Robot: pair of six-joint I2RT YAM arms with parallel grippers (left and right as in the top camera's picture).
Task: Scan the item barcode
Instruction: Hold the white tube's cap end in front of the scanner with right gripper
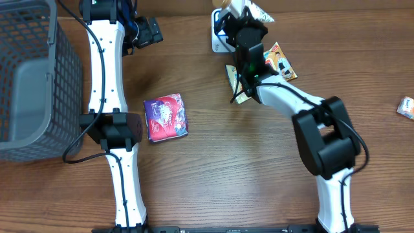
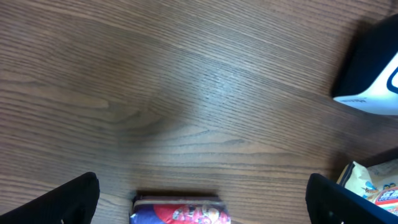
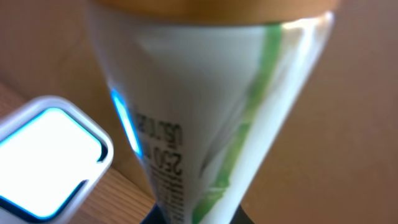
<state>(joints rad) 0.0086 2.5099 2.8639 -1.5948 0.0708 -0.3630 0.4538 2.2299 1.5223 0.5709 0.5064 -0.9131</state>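
Observation:
The item is a white tube [image 3: 199,106] with a green stripe, printed text and a gold cap. My right gripper [image 3: 199,218] is shut on its lower end and holds it up at the back of the table [image 1: 236,8]. The white scanner [image 3: 43,155] sits just left of the tube, its face glowing, and a blue glint shows on the tube's side. Overhead, the scanner [image 1: 217,35] stands right beside the right gripper [image 1: 234,18]. My left gripper [image 1: 150,30] is open and empty, hovering above the wood [image 2: 202,186].
A purple and red packet [image 1: 165,116] lies mid-table, its edge [image 2: 180,213] showing below the left fingers. A grey basket [image 1: 26,77] fills the left side. Snack packets [image 1: 281,61] lie under the right arm, another [image 1: 406,107] at the right edge.

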